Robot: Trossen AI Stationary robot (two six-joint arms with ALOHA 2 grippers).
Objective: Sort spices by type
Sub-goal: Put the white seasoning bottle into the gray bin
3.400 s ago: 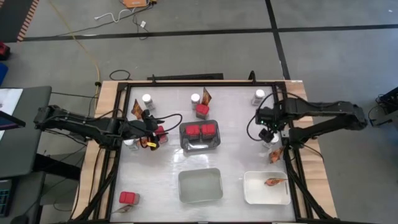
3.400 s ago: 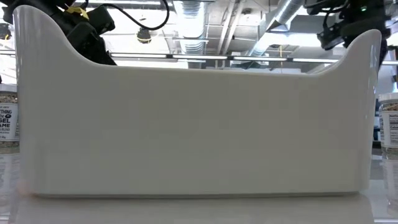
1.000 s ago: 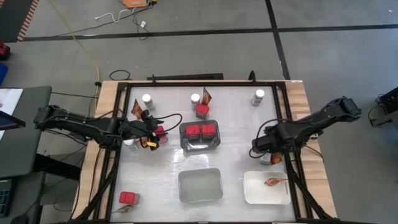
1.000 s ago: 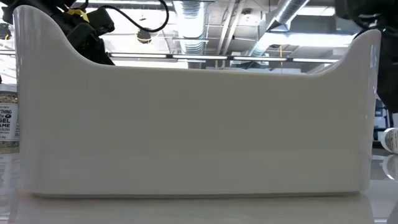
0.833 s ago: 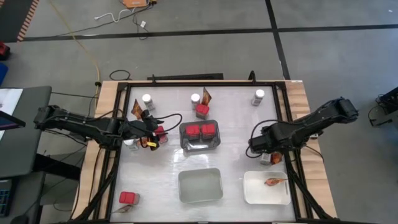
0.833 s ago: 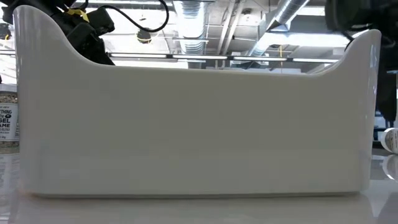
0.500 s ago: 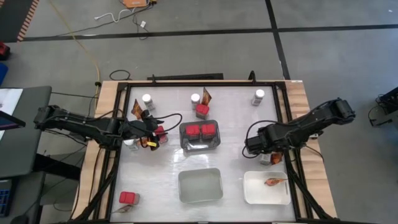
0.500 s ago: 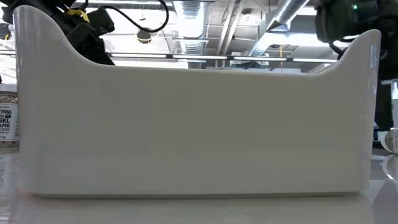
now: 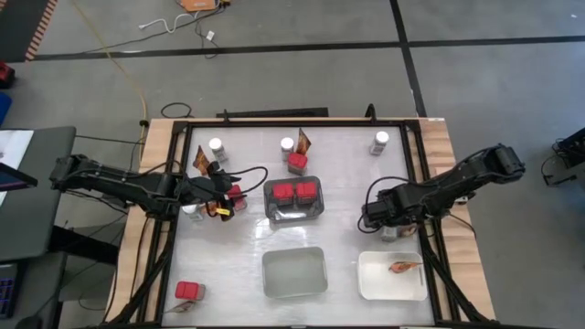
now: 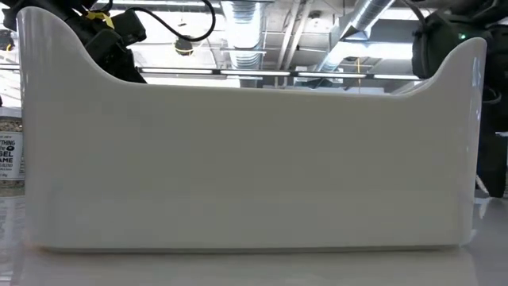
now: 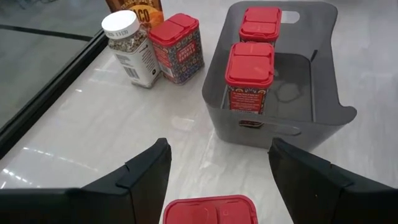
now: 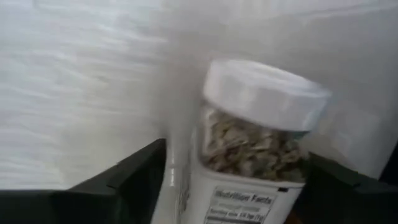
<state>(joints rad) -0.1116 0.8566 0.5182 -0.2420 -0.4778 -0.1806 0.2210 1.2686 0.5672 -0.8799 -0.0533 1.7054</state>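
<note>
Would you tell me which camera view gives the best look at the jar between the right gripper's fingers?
The right wrist view: the clear jar, white lid and seed-like contents, fills it between the fingers. In the high view the right gripper covers it. The low and left wrist views miss it.

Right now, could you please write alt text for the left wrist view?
The left gripper, fingers apart, frames a red container. Beyond it, a grey tray holds two red containers, and a white-lidded jar stands beside another red container.
</note>
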